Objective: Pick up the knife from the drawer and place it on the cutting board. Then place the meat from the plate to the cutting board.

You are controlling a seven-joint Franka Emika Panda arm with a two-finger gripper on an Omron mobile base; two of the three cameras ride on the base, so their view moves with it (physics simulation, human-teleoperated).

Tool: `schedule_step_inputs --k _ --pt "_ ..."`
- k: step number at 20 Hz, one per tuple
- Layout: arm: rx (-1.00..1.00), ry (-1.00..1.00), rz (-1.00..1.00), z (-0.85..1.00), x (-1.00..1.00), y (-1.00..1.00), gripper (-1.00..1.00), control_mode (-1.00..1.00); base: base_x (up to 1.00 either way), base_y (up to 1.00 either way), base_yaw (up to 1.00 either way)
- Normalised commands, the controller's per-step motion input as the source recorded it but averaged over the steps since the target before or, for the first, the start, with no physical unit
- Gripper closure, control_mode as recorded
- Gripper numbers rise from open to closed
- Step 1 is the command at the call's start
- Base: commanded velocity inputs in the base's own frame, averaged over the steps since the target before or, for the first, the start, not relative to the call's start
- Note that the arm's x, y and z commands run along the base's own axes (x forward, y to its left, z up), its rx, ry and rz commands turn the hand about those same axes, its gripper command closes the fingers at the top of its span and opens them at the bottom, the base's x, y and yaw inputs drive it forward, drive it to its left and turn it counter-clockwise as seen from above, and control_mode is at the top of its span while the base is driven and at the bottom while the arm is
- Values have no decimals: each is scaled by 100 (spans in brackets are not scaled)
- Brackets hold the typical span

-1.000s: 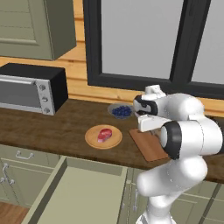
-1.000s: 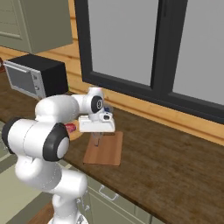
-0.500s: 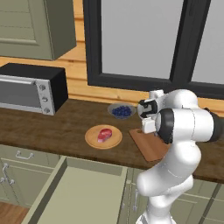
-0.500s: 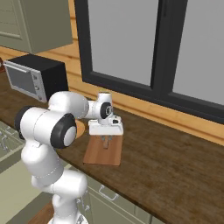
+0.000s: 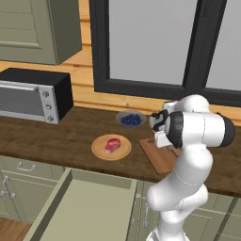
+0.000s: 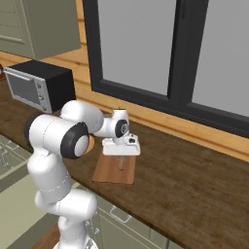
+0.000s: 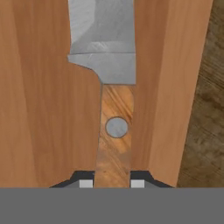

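The knife (image 7: 114,87) lies along the cutting board (image 7: 39,109) in the hand view, its grey blade pointing away from the hand and its wooden handle, with one round rivet, running down between the two dark fingertips of the gripper (image 7: 112,183), which sit close against the handle on both sides, so the tool is narrow and holds the knife. I judge that the step in hand is to set the knife down on the board; to do it well, the hand should go low until the knife rests flat, then open the fingers only a little and lift straight up, so the knife does not roll or slide toward the board's edge, which is near on one side. The hand view alone shows this grip and the rivet; it shows nothing of the rest of the kitchen but a strip of the countertop. The left base view gives the meat (image 5: 112,144) on the plate (image 5: 100,150), just beside the board, the bowl of blue berries (image 5: 131,119) behind, and the open drawer (image 5: 84,212) below the counter. The right base view shows the hand over the board from the other side.
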Motion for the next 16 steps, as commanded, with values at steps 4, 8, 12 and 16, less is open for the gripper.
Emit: schedule_step_inputs --k 4,8,12,16 --pt "0 0 0 -32 0 -21 100 -100 0 0 0" --pt "0 0 0 -39 0 -3 100 -100 0 0 0" --pt "0 0 0 -43 0 -2 100 -100 0 0 0" --pt "0 0 0 -43 0 0 -100 -100 0 0 0"
